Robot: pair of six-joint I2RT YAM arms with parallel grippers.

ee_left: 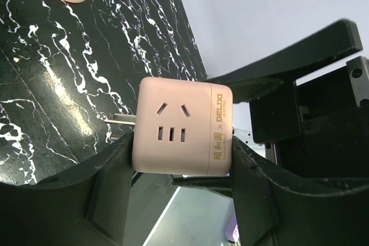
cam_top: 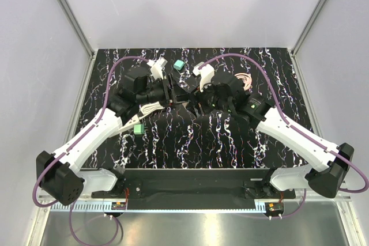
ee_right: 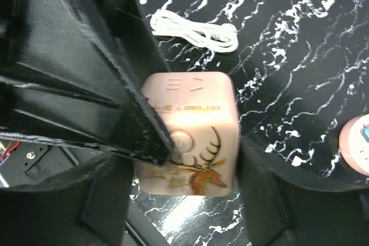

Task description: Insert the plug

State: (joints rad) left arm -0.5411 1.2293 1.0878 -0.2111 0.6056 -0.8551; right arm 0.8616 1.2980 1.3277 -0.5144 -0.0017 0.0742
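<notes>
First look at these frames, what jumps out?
The left claw and the right claw meet mid-table, both clamped on one pale pink socket cube, a deer printed on one face. The teal plug lies alone near the far edge; a white cable coil sits by the left arm.

The top view looks steeply down from above and behind the arm bases, far enough off to take in the whole bench [cam_top: 190, 142]. The left wrist view sits close behind the left tool [ee_left: 182, 168], and the right wrist view close behind the right tool [ee_right: 193, 162]. Both wrist views share the pink cube [ee_left: 183, 126], each showing different faces of it.
</notes>
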